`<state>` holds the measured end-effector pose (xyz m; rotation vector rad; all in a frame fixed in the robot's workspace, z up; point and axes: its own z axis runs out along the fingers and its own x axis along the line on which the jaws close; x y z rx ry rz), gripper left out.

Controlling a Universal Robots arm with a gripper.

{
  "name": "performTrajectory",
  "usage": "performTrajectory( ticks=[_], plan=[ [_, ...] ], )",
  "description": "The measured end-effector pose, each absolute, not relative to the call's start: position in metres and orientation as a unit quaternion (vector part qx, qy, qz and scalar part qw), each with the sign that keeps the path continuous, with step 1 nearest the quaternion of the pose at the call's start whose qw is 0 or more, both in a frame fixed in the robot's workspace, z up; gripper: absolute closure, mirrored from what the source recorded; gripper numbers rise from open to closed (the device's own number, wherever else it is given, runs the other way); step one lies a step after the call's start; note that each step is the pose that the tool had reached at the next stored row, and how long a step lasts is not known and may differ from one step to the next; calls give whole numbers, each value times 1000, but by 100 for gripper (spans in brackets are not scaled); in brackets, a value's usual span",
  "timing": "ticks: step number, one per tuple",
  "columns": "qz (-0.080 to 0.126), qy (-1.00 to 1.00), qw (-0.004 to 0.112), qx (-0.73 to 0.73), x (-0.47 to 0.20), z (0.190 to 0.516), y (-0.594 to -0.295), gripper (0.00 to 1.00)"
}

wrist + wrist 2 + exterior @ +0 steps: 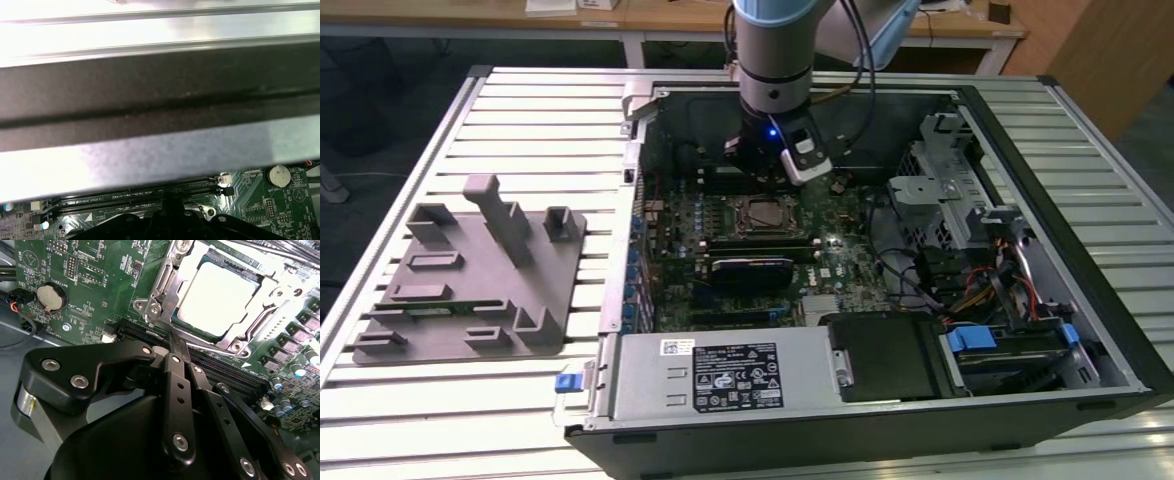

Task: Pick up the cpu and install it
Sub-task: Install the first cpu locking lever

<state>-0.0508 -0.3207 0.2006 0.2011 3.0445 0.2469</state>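
The cpu lies flat inside the black socket frame with its metal bracket on the green motherboard, its silver top facing up. In the exterior view the cpu sits at the middle of the board inside the open computer case. My gripper hangs just beside the socket's edge, over the memory slots, apart from the cpu. Its black fingers are pressed together with nothing between them. The exterior view has the gripper just behind the socket, under the arm's wrist.
A grey plastic tray with upright posts rests on the slatted table at the exterior view's left. The case wall stands close to the arm. A coin battery, cables and the power supply surround the board.
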Motion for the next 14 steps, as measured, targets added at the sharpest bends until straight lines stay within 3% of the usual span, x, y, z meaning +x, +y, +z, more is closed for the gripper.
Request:
performTrajectory(
  ticks=[14],
  plan=[
    [86,993,45,74,-53,201,-319,89]
  ],
)
